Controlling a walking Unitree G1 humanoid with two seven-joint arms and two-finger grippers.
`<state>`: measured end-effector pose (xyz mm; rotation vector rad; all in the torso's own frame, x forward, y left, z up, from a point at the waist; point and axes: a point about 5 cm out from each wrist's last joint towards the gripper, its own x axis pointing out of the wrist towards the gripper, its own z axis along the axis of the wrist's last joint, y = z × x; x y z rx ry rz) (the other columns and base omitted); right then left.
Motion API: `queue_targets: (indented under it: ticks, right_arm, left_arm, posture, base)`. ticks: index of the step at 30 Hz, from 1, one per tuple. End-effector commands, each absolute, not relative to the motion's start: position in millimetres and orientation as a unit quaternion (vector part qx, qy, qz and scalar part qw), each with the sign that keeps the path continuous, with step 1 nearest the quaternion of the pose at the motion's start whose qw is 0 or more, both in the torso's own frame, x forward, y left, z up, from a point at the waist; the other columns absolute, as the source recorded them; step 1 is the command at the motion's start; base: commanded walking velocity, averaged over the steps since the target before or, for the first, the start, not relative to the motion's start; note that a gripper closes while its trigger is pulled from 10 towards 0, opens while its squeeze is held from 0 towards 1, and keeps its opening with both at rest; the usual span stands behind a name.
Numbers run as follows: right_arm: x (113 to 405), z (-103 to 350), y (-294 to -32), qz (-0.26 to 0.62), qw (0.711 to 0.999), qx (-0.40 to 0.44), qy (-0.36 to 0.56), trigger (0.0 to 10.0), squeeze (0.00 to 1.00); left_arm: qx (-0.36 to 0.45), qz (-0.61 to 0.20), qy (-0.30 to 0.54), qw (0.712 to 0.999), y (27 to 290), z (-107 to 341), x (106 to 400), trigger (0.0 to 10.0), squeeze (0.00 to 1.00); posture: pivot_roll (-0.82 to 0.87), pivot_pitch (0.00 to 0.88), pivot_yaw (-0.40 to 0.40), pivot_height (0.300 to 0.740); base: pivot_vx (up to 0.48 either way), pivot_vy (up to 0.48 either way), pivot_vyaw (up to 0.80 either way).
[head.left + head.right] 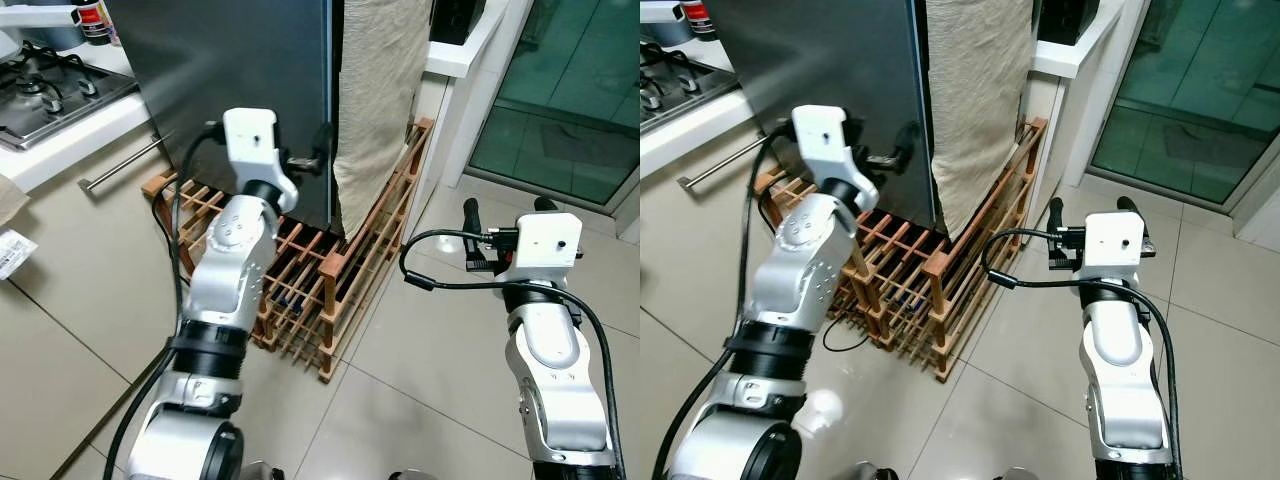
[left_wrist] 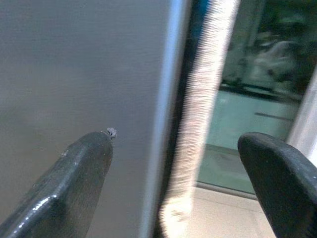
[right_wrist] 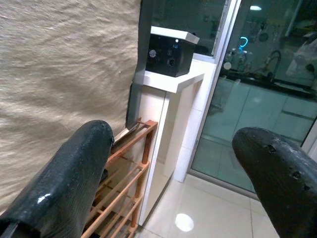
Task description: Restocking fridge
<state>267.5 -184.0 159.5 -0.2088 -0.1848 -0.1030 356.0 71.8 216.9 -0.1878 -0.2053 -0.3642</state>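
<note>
fridge point(image 1: 240, 80), dark grey and shut, fills the upper middle of the head views, standing on a wooden slatted rack point(image 1: 330, 300) whose corner juts out toward the lower centre over the pale floor tiles point(image 1: 430, 380). a beige cloth point(image 1: 375, 90) hangs down just beside the door's right vertical edge, with only a thin dark gap between them. the left gripper point(image 1: 318, 160) is raised at that edge, near mid-height of the frame, its fingers spread apart and empty: in the left wrist view one finger point(image 2: 74, 178) lies in front of the grey door face and the other out past the cloth, so the door edge point(image 2: 166, 119) sits between them; whether either finger touches it cannot be told. the right gripper point(image 1: 505, 208) hovers at the right of the frame, well apart from the fridge, over open tile, its jaws also wide and holding nothing. the right wrist view adds a white counter point(image 3: 173, 79) carrying a black box point(image 3: 171, 52) behind the cloth, and a glass door point(image 3: 262, 99) beyond. at the upper left of the left eye view a gas hob point(image 1: 45, 95) sits on a white worktop point(image 1: 75, 140).
</note>
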Motion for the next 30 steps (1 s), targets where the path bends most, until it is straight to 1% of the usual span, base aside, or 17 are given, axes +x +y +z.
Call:
queue_targets:
  ticks: [1,3,5,7,8,10,11,12,14,18,22,23,27,28,30]
  right_arm:
    - [267.4,161.5,-183.6,-0.053,0.988,-0.108,-0.1,10.0,0.2]
    - [266.9,161.6,-183.6,-0.053,0.988,-0.108,-0.101,10.0,0.2]
    - [262.3,183.0,-183.4,-0.062,0.977,-0.133,-0.157,10.0,0.21]
    - [254.5,225.5,-177.1,-0.058,0.948,-0.174,-0.261,10.0,0.22]
    - [250.5,253.2,-175.2,-0.061,0.927,-0.188,-0.317,10.0,0.21]
    - [244.2,286.9,-174.2,-0.067,0.898,-0.203,-0.384,10.0,0.2]
    - [242.7,296.0,-174.4,-0.07,0.89,-0.206,-0.4,10.0,0.2]
    - [242.7,296.0,-174.4,-0.07,0.89,-0.206,-0.4,10.0,0.2]
    - [244.8,311.5,-175.6,-0.065,0.876,-0.22,-0.423,10.0,0.21]
    - [251.3,311.3,-178.3,-0.061,0.877,-0.231,-0.417,10.0,0.2]
    - [255.4,308.4,-180.1,-0.059,0.884,-0.229,-0.403,10.0,0.19]
    - [257.6,305.2,-180.6,-0.057,0.889,-0.227,-0.393,10.0,0.19]
    - [260.3,299.6,-180.5,-0.054,0.897,-0.218,-0.38,10.0,0.18]
    - [261.9,295.2,-181.4,-0.054,0.904,-0.208,-0.369,10.0,0.18]
    - [263.2,290.3,-183.5,-0.057,0.911,-0.198,-0.356,10.0,0.18]
  left_arm:
    - [-0.101,-0.19,-0.106,0.971,68.4,220.6,358.1,10.0,0.0]
    - [-0.109,-0.18,-0.12,0.97,71.1,224.8,357.6,10.0,0.0]
    - [-0.142,-0.141,-0.169,0.965,88.8,239.4,351.2,10.0,0.0]
    - [-0.146,-0.119,-0.226,0.956,106.1,256.7,339.5,10.0,0.0]
    - [-0.142,-0.11,-0.26,0.949,113.3,270.9,331.8,10.0,0.0]
    - [-0.135,-0.096,-0.31,0.936,122.6,291.8,321.7,10.0,0.0]
    - [-0.131,-0.09,-0.326,0.932,125.4,298.7,319.1,10.0,0.0]
    - [-0.131,-0.09,-0.326,0.932,125.4,298.7,319.1,10.0,0.0]
    - [-0.131,-0.078,-0.35,0.924,129.5,309.8,317.0,10.0,0.0]
    - [-0.137,-0.076,-0.348,0.924,125.0,308.7,315.0,10.0,0.0]
    - [-0.141,-0.071,-0.351,0.923,123.7,310.8,313.6,10.0,0.0]
    - [-0.126,-0.077,-0.352,0.924,120.8,312.0,312.7,10.0,0.0]
    - [-0.125,-0.089,-0.343,0.927,117.4,310.0,313.9,10.0,0.0]
    - [-0.114,-0.115,-0.33,0.93,111.1,306.3,314.3,10.0,0.0]
    - [-0.101,-0.137,-0.32,0.932,104.5,301.7,313.2,10.0,0.0]
  posture:
    - [-0.17,0.0,0.058,0.74]
    - [-0.17,0.0,0.063,0.74]
    - [-0.18,0.0,0.072,0.74]
    - [-0.19,0.0,0.071,0.74]
    - [-0.19,0.0,0.066,0.74]
    - [-0.19,0.0,0.056,0.74]
    - [-0.19,0.0,0.056,0.74]
    - [-0.19,0.0,0.056,0.74]
    - [-0.18,0.0,0.04,0.74]
    - [-0.18,0.0,0.03,0.74]
    - [-0.17,0.0,0.026,0.74]
    - [-0.17,0.0,0.024,0.74]
    - [-0.17,0.0,0.023,0.74]
    - [-0.17,0.0,0.023,0.74]
    - [-0.17,0.0,0.022,0.74]
  base:
    - [0.48,0.0,0.0]
    - [0.48,0.0,0.0]
    - [0.433,0.0,0.0]
    - [0.311,0.364,0.0]
    - [0.274,0.394,0.0]
    - [0.274,0.394,0.0]
    - [0.274,0.394,0.0]
    - [0.274,0.394,0.0]
    - [0.274,0.398,0.0]
    - [0.275,0.396,0.0]
    - [0.0,0.46,0.0]
    - [0.0,0.0,0.0]
    - [0.0,0.0,0.0]
    - [0.0,0.0,0.0]
    - [0.0,0.0,0.0]
